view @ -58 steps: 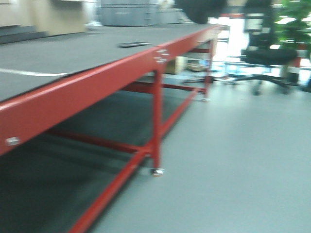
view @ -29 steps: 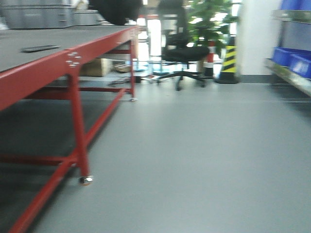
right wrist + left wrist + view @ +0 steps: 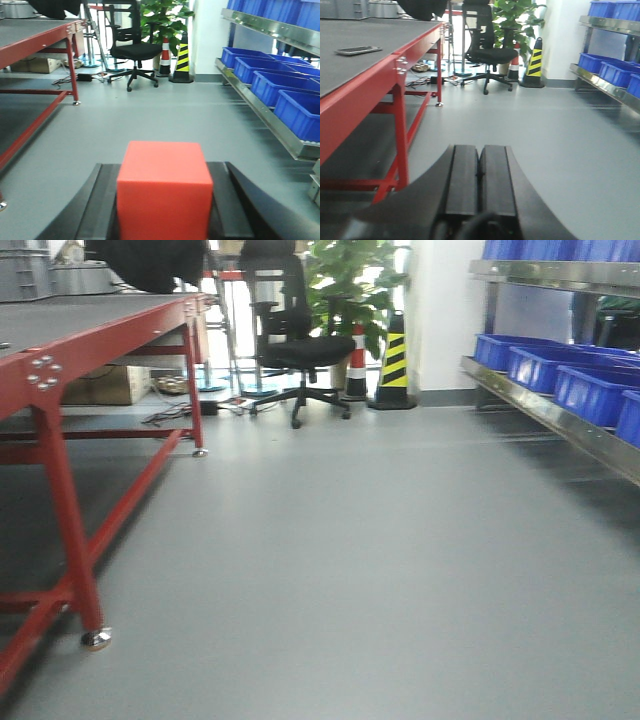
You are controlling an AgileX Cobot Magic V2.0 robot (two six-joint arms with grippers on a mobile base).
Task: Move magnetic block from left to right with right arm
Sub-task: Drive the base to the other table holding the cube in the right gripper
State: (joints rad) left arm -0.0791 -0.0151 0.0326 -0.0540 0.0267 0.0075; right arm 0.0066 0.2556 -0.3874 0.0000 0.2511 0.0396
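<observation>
- Front view has swung right over the last second. The table (image 3: 100, 320) filled the left half before and is now a strip at the left edge.
- A shelf (image 3: 560, 420) with blue bins (image 3: 535, 355) has come in on the right side; it was out of frame at first.
- The chair (image 3: 300, 345) has shifted from the far right to upper centre-left. A plant (image 3: 345, 275) and a striped cone (image 3: 395, 365) stand just right of it by the back wall.
- The frame is sharper now; both earlier ones were motion-blurred.
- The rest of the front view is grey floor (image 3: 350, 570).
- Right gripper (image 3: 164, 167) is clamped on the block (image 3: 165, 195), with a black finger (image 3: 102, 210) against each side face.
- The block is bottom centre of the right wrist view: red, upright, top face level, held in the jaws with the floor well behind it.
- In the same view the bins run in a row along the shelf down the right side, and the table edge is upper left.
- Left gripper (image 3: 480, 175) is clenched on nothing, its two black pads pressed face to face, bottom centre of the left wrist view.
- In the left wrist view the table runs along the left. A phone (image 3: 358, 50) lies flat on its top, upper left, and grey crates (image 3: 342, 9) sit at its far end.
</observation>
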